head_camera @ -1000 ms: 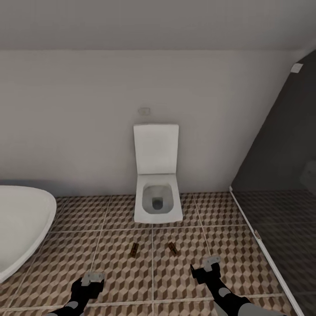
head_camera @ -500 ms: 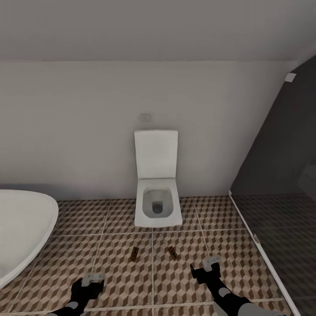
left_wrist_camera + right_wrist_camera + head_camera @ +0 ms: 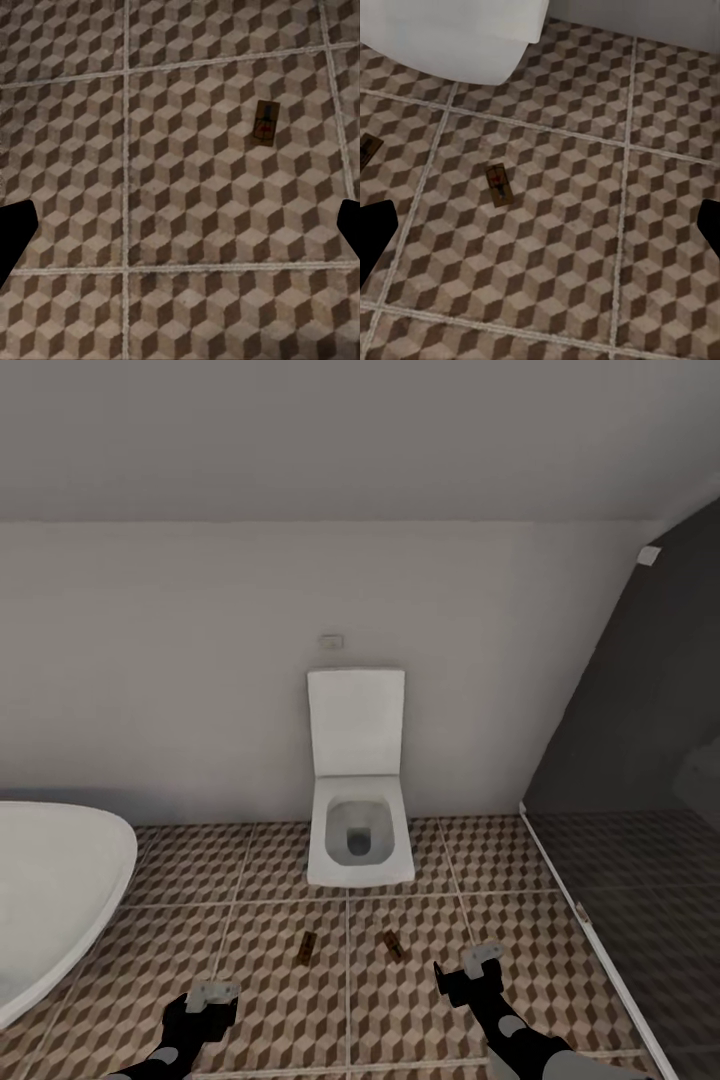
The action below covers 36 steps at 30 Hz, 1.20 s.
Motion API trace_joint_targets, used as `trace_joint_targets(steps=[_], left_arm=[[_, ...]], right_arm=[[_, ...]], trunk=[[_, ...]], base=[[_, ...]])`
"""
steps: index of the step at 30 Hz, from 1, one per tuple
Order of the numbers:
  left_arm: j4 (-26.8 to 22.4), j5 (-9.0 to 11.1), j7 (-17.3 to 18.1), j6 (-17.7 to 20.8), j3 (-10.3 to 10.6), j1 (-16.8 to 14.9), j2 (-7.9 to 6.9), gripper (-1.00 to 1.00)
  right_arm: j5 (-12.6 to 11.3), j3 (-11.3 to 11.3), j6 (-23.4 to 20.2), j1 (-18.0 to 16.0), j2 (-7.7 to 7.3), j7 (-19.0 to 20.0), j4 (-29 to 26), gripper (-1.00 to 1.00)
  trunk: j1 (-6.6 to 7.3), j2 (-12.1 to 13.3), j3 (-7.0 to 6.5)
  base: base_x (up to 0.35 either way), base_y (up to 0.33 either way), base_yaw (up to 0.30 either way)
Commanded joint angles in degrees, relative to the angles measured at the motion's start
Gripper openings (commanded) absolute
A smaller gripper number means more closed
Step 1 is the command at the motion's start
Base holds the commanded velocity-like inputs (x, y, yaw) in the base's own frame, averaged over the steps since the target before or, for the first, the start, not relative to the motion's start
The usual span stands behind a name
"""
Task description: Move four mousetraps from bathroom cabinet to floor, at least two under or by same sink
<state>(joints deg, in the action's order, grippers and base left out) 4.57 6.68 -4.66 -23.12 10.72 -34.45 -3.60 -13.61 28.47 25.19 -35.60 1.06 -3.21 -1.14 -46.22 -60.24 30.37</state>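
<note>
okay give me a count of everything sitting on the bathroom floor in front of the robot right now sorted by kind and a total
Small tan wooden mousetraps with dark wire: 2, one and another, both flat on the cube-pattern tiled floor
White square toilet with raised lid: 1
White curved bathtub: 1
Total: 4

open tiled floor [image 3: 280, 1000] is lying ahead; toilet [image 3: 359, 830], bathtub [image 3: 50, 890] and glass shower panel [image 3: 640, 860] are hemming it in
</note>
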Motion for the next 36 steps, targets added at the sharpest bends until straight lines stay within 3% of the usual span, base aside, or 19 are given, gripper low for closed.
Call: trace_joint_targets(steps=[1, 15, 24, 30, 36], left_arm=[[0.0, 0.0, 0.0, 0.0, 0.0, 0.0, 0.0, 1.0], [0.0, 0.0, -0.1, 0.0, 0.0, 0.0, 0.02, 1.0], [0.0, 0.0, -0.1, 0.0, 0.0, 0.4, 0.11, 1.0], [0.0, 0.0, -0.2, 0.0, 0.0, 2.9, 0.1, 1.0], [0.1, 0.0, -0.4, 0.0, 0.0, 5.4, 0.25, 1.0]], right_arm=[[0.0, 0.0, 0.0, 0.0, -0.03, 0.0, 0.0, 1.0], [0.1, 0.0, 5.9, 6.6, -2.68, -0.1, 0.1, 1.0], [0.0, 0.0, 6.1, 7.3, -3.39, -0.1, 0.1, 1.0], [-0.1, -0.1, 6.1, 7.3, -3.58, -0.2, 0.1, 1.0], [-2.8, -0.1, 6.1, 7.3, -4.07, -0.2, 0.0, 1.0]], trunk=[[0.23, 0.4, -0.28], [3.3, 6.0, -4.09], [5.28, 9.6, -6.54], [6.6, 12.1, -8.17], [7.91, 14.5, -9.81]], base=[[0.0, 0.0, 0.0], [0.0, 0.0, 0.0], [0.0, 0.0, 0.0], [0.0, 0.0, 0.0], [0.0, 0.0, 0.0]])
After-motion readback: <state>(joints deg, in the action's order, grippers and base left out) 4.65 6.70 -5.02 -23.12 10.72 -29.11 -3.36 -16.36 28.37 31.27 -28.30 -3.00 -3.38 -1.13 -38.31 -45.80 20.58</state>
